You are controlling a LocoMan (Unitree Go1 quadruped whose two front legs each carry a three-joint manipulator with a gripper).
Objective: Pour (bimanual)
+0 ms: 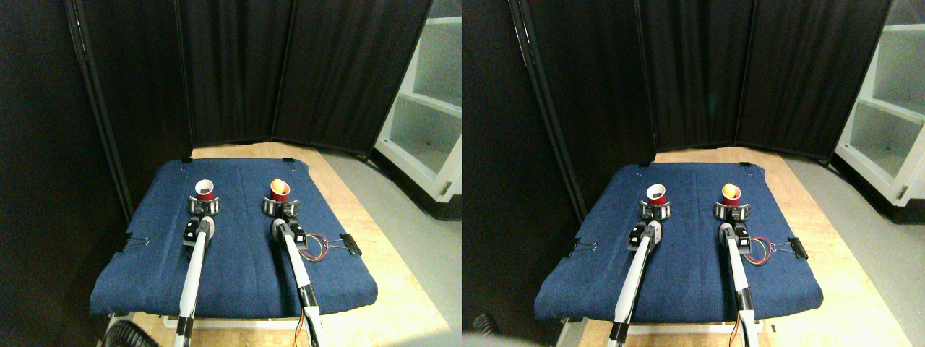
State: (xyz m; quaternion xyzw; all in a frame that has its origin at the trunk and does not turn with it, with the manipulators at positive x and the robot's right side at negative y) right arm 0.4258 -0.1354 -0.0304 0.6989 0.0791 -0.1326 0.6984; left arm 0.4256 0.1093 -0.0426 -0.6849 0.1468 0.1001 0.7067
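Two red cups are counted on the blue cloth (238, 267): a left cup (205, 189) with a white inside, and a right cup (280, 190) whose inside glows orange and whose mouth is tipped slightly toward the camera. Both stand toward the far half of the cloth, well apart from each other, side by side at about the same depth. Two manipulators are seen, pale limbs reaching up from the bottom edge. The left gripper (204, 205) is placed at the base of the left cup, with grey jaw parts seen on either side of it; the right gripper (280, 207) is placed likewise at the base of the right cup. Whether either cup is actually clamped cannot be told at this size. Coloured wires (316, 249) are looped on the cloth just right of the right limb. Two black binder clips are noted at the cloth's side edges, one at the left (136, 243) and one at the right (351, 244). The cloth is spread over a pale wooden board (361, 210), which is set on a grey floor (405, 210). Black curtains close off the back. A white shelf unit (426, 123) stands at the right.
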